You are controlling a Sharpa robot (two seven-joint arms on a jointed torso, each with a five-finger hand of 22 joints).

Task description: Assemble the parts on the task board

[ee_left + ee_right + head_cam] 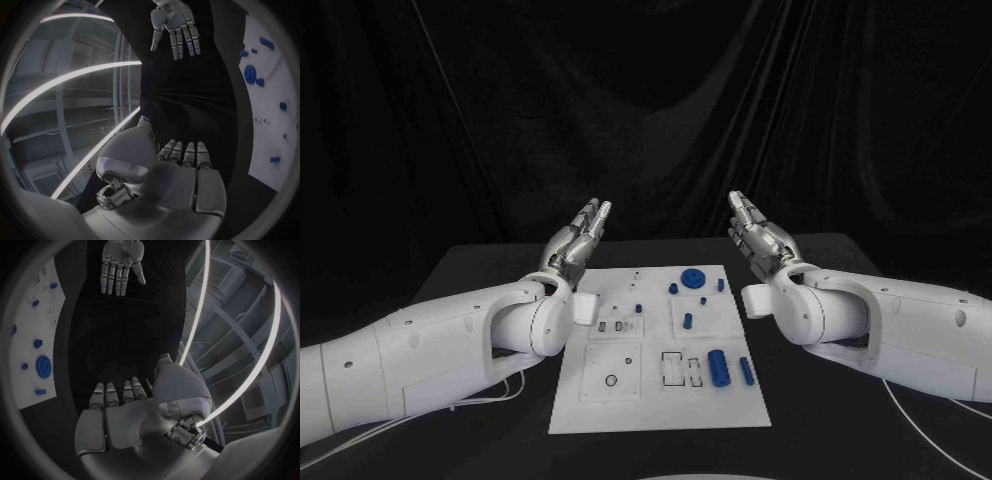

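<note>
The white task board lies flat in the middle of the black table. Blue parts rest on it: a round disc near its far edge, a thick cylinder and a thin peg near its front right. My left hand is raised above the board's far left corner, fingers straight, holding nothing. My right hand is raised above the far right corner, likewise empty. The left wrist view shows my left hand, the right hand opposite and the board. The right wrist view shows my right hand, left hand and board.
Several smaller blue pieces lie scattered on the board's far half, and rectangular slots sit in its near half. A black curtain hangs behind the table. White cables trail under my left arm near the board's left edge.
</note>
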